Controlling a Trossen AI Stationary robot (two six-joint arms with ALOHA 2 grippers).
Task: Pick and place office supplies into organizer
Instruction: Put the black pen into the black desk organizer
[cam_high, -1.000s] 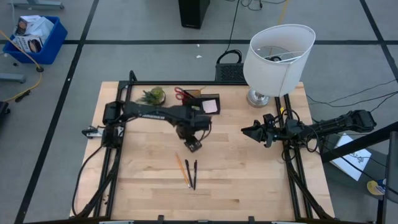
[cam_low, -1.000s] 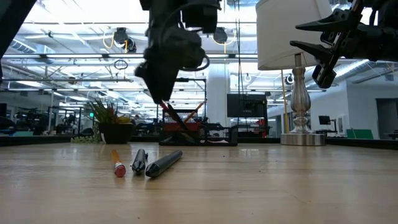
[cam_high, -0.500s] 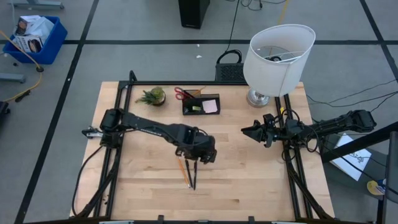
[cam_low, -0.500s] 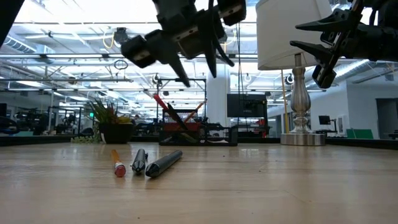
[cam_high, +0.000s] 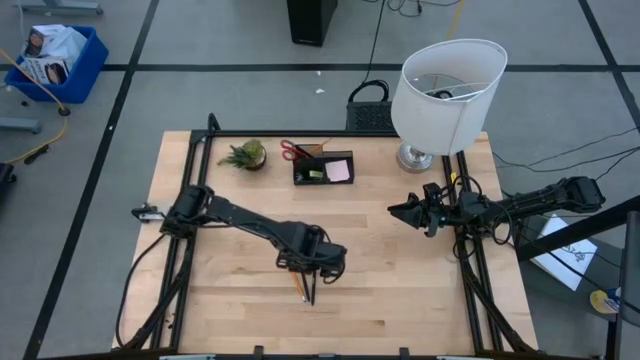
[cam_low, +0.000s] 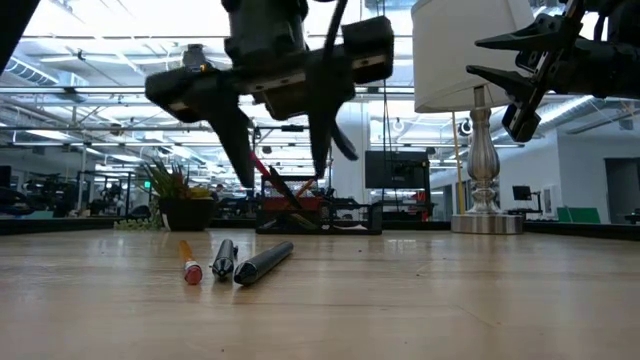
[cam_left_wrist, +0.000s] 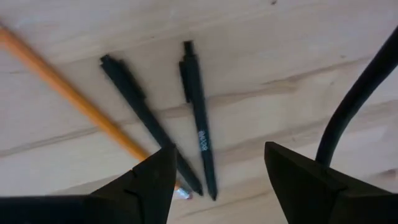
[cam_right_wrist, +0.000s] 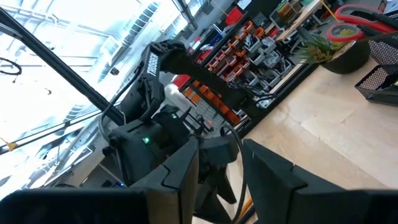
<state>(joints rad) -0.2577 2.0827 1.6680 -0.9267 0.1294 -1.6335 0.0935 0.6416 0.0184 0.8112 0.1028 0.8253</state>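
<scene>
The scissors (cam_high: 293, 151) and pink notes (cam_high: 339, 171) sit in the organizer (cam_high: 322, 168), but two pens (cam_left_wrist: 199, 118) and a pencil (cam_left_wrist: 74, 96) lie on the desk (cam_high: 400, 280) under the open, empty left end effector (cam_left_wrist: 217, 171).

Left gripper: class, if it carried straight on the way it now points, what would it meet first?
The left gripper, open and pointing down at the table, would probably meet the two black pens first; the orange pencil lies just beside them.

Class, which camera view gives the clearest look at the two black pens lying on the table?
The left wrist view: both black pens lie whole beside the orange pencil, seen from close above. The high view shows them as thin lines under the left hand. The low view sees them end-on. The right wrist view hardly shows them.
</scene>
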